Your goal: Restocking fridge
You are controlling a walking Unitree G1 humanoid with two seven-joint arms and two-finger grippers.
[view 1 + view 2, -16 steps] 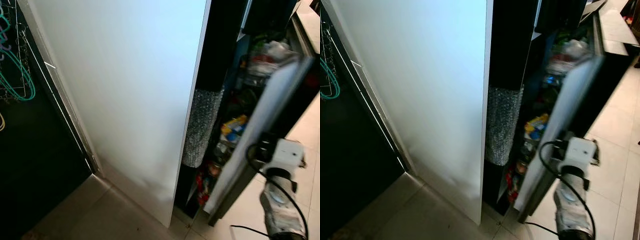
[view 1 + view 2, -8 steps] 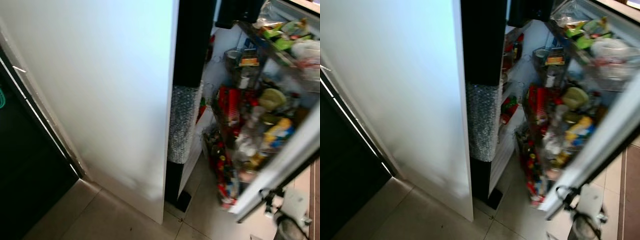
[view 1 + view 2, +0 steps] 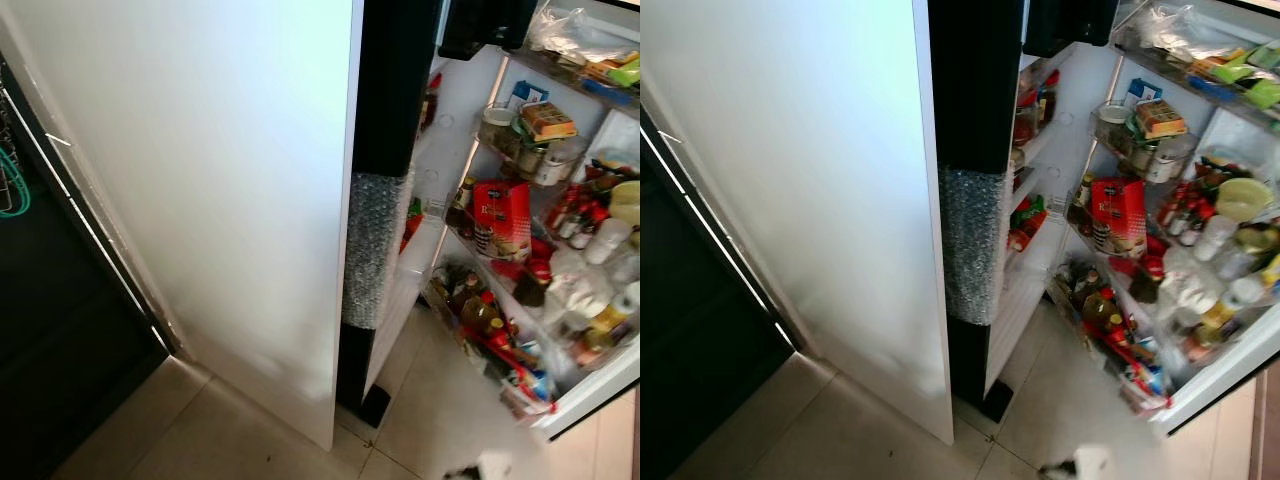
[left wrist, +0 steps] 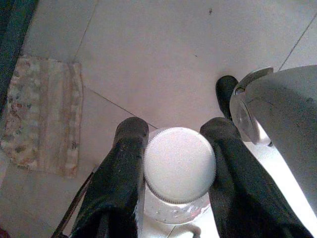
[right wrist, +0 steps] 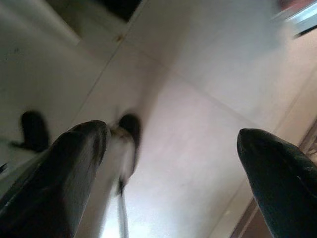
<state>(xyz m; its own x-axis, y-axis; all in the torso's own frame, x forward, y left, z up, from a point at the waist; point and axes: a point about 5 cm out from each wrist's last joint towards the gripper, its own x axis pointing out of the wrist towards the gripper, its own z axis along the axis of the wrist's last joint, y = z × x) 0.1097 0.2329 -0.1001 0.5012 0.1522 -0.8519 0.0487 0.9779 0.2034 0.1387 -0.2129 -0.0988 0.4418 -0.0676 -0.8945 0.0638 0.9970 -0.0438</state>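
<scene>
Clamping a white-capped bottle (image 4: 179, 168) was the left gripper (image 4: 176, 163) above the tiled floor (image 4: 163, 54), right gripper (image 5: 173, 163) fingers spread wide, fridge door (image 3: 560, 290) swung open, shelves crowded.

Left gripper (image 4: 178, 148): two thick matte-black fingers (image 4: 119, 183), rounded tips. Right gripper (image 5: 173, 163): same black fingers (image 5: 277, 173). Grey rounded leg shell (image 4: 285, 124).

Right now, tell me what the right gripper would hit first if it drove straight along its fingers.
The right gripper is open and empty, pointing down at the floor. Nothing lies between its fingers, so it would probably meet bare tile first. The picture is blurred, so depth is uncertain.
</scene>
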